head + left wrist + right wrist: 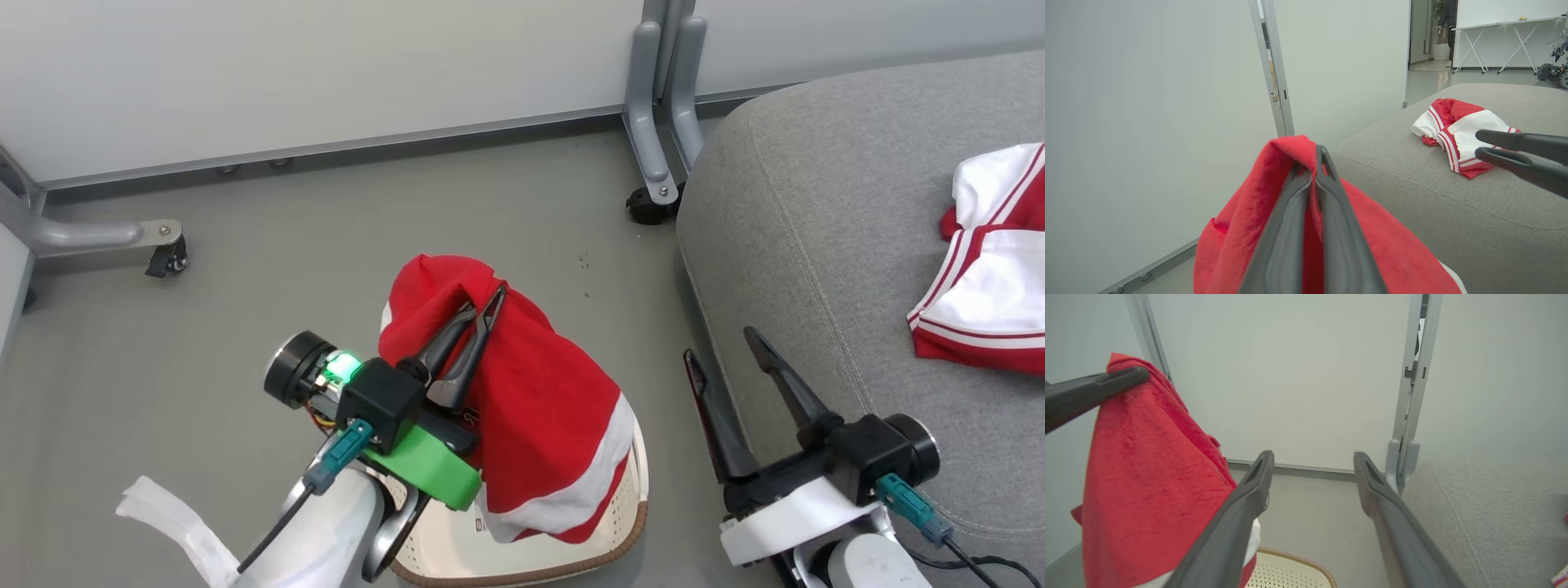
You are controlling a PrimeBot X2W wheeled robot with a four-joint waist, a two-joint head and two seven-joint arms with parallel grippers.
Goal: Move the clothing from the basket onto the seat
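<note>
Left fingers point(481, 339), tilted upward, pinch red garment point(539, 408) above basket point(588, 549).

Grey floor point(163, 367), white partition panels point(326, 65)

— What's past the left fingers point(445, 339)?
— I see grey floor point(245, 327), then a white partition point(326, 65). A castered frame leg point(643, 98) stands beyond my right fingers point(784, 376), against that partition. Another leg point(90, 235) lies far left.

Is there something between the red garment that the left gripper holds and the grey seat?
The open right gripper hovers at the left edge of the seat, between it and the garment shut in the left gripper. Nothing else visible intervenes.
</note>
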